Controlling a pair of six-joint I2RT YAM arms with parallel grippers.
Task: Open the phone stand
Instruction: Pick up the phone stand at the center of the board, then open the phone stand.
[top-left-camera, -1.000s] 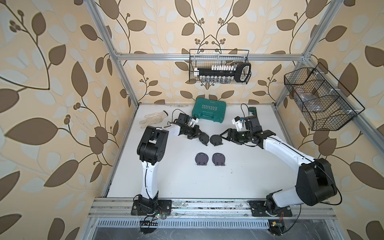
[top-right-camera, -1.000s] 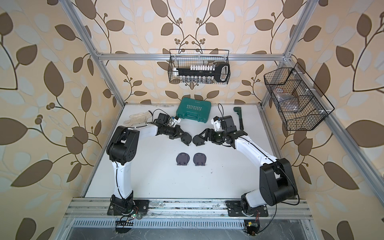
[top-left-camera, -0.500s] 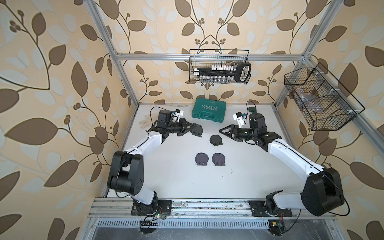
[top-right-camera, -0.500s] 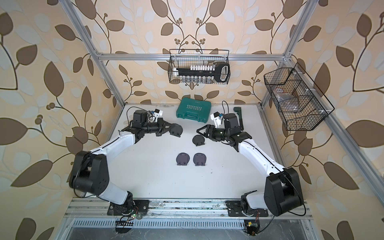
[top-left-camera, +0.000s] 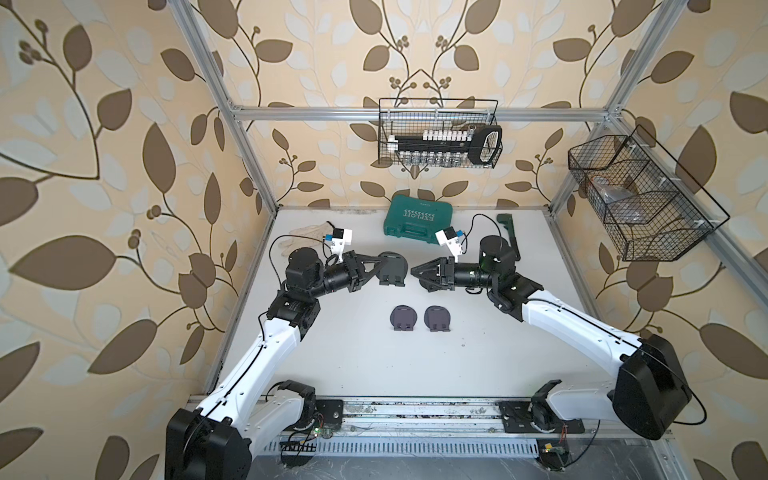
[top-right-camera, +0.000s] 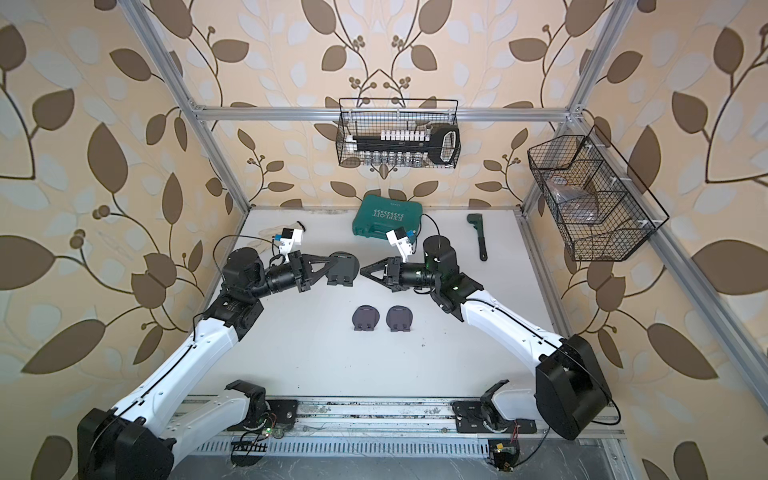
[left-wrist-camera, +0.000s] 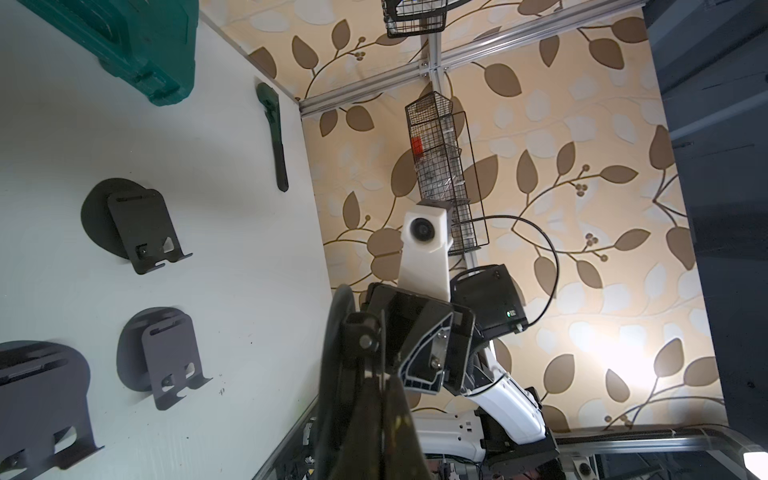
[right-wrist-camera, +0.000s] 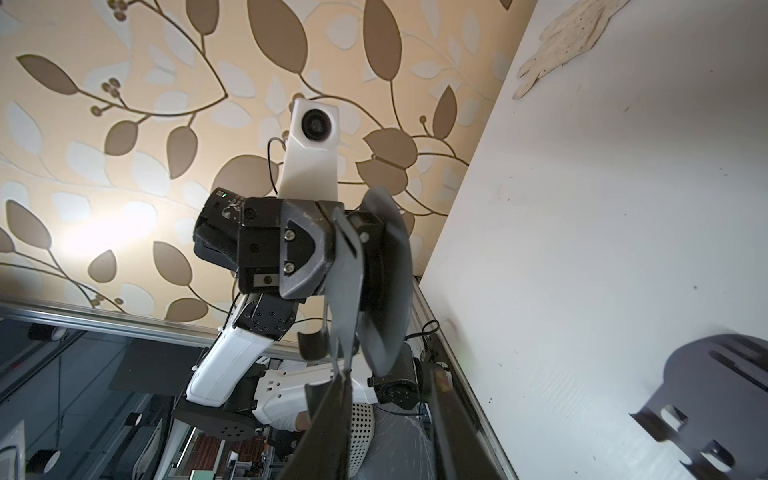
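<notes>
Well, the phone stand (top-left-camera: 394, 272) is up off the bench (top-left-camera: 457, 365), hanging just below the middle of the frame in both top views. The left fingers (top-left-camera: 370, 266) are clamped on it, reaching in from the left of the picture.

Opposite, the right fingers (top-left-camera: 432, 272) point straight at the stand from the right, tips just beside its edge. In the right wrist view they stand a little apart at the bottom of the frame, with nothing I can make out between them. One tip sits close under the plate's hooked lip, but whether it touches is too hard to call.

So where are we? The pick-up looks done. The opening itself has hardly begun, by my reading. At centre frame in that same wrist view, the support plate makes only a thin wedge with the round disc, nowhere near a propped angle. What's left is for the right side to catch the plate and swing it out on its hinge while the left holds firm.

Below centre in the top views, the spare stands (top-left-camera: 403, 318) lie flat and folded on the bench.
</notes>
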